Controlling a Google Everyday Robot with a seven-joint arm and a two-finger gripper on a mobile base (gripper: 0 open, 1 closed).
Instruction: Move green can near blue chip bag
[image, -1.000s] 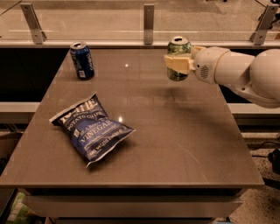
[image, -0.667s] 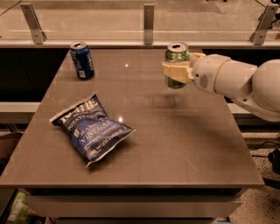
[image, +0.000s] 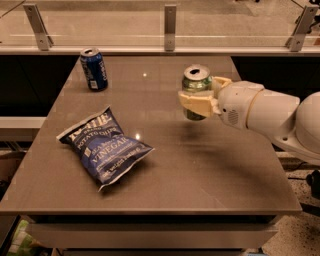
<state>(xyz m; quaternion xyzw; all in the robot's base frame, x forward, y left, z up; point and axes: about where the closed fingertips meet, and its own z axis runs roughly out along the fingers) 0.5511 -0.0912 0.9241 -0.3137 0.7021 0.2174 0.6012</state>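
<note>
Hand (image: 200, 99) reaches in from the right on a white arm (image: 270, 112), closed around the green can (image: 195, 83). One finger crosses the front of the can; the top and pull tab show above it. The can is upright and looks lifted clear of the counter (image: 210, 170), with a soft shadow below it, roughly over the centre-right of the top.

Blue chip bag (image: 102, 145) lies flat front-left, well apart from the can. Dark blue can (image: 94, 69) stands at the far left corner, out of the likely path.

Judgement: carry phase, the set-down near the bag not yet done.

Risks:
- Coming in too low could clip the bag's crinkled edge and shove it, since the foil is light and would slide.
- Setting the can on the bag's corner would leave it tilted and likely to topple.
- Letting go above the counter could make the can bounce or roll.
- The grip sits mid-body; a fast sweep could swing or slip it.
</note>
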